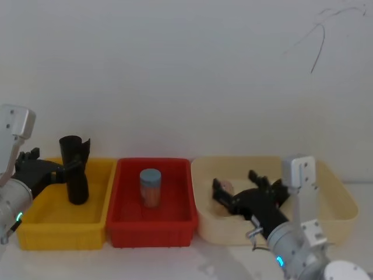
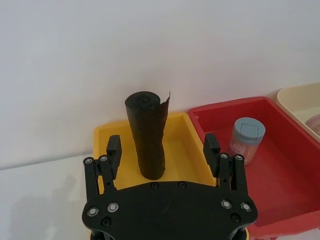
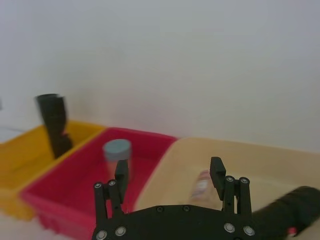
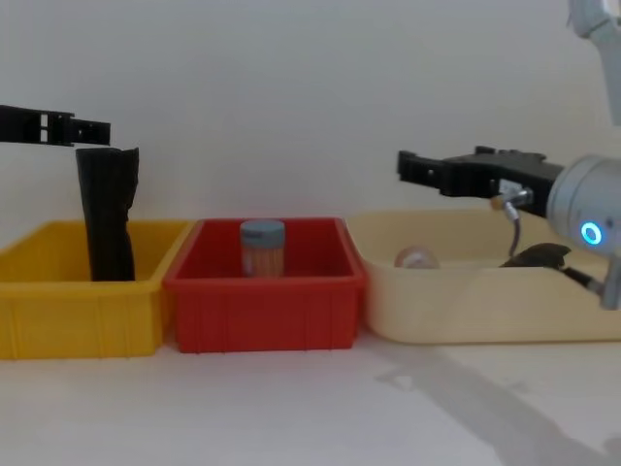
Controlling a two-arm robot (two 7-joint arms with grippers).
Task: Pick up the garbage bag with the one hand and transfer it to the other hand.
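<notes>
Against a plain white wall, on a white table (image 4: 310, 408), the garbage bag (image 3: 292, 207) lies half-hidden in the cream bin (image 1: 341, 201) under the wide-open right gripper (image 1: 239, 189), while the spread left gripper (image 2: 162, 150) faces a matt roll (image 2: 147, 135).

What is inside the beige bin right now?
A small pinkish item and the black garbage bag, lying down. The right gripper, fingers open, hovers over the beige bin, hiding part of its floor.
</notes>
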